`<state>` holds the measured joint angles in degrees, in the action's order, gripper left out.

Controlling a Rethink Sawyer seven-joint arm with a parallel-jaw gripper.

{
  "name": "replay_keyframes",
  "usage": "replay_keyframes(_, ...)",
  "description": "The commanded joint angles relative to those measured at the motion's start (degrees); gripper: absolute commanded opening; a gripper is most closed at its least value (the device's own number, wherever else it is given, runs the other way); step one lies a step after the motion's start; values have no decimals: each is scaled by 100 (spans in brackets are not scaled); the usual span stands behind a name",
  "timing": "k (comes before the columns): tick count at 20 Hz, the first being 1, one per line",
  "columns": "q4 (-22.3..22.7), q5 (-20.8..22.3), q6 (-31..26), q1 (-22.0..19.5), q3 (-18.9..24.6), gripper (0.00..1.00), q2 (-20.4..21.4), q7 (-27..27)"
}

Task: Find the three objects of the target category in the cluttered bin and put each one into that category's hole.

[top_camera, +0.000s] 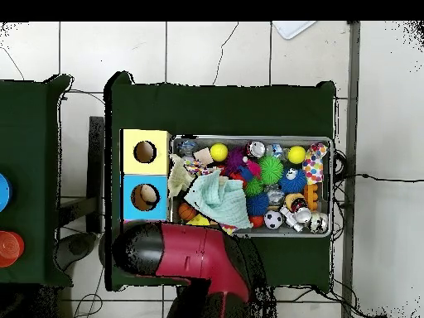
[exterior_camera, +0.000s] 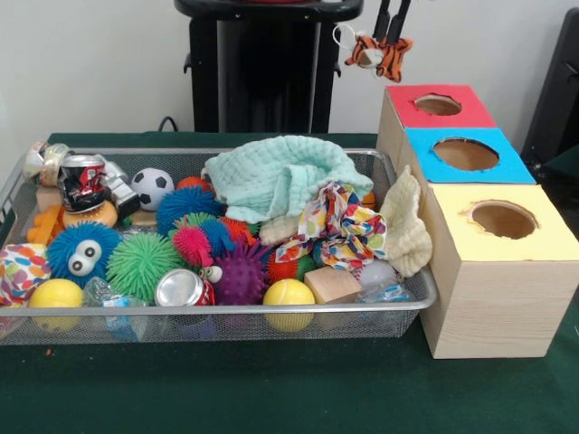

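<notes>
My gripper (exterior_camera: 391, 34) hangs at the top of the front view, shut on a small orange and black striped plush tiger (exterior_camera: 380, 54). The tiger hangs in the air just left of and above the red-topped box (exterior_camera: 407, 113) and its round hole (exterior_camera: 438, 105). The wire mesh bin (exterior_camera: 226, 313) stands left of the boxes, full of spiky balls, cans and cloths. I see no teddy bear or duck in it. In the overhead view the red arm (top_camera: 195, 252) covers the gripper and the red-topped box; the bin (top_camera: 248, 137) shows beside it.
A blue-topped box (exterior_camera: 466, 154) and a yellow-topped box (exterior_camera: 502, 220) stand in a row in front of the red one. A mint cloth (exterior_camera: 280, 176) and a patterned cloth (exterior_camera: 339, 226) lie heaped at the bin's right end. A cream cloth (exterior_camera: 405, 226) hangs over its rim.
</notes>
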<state>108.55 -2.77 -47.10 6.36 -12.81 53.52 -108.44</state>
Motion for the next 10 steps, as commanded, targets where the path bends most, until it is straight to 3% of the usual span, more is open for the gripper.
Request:
replay_keyframes(1,1099,-320,955,164,-66,0,-68,-1686)
replay_keyframes(6,1305,-503,1689,137,118,0,-454,-1790)
replay_keyframes(10,1043,-762,1616,474,103,0,-684,-2124)
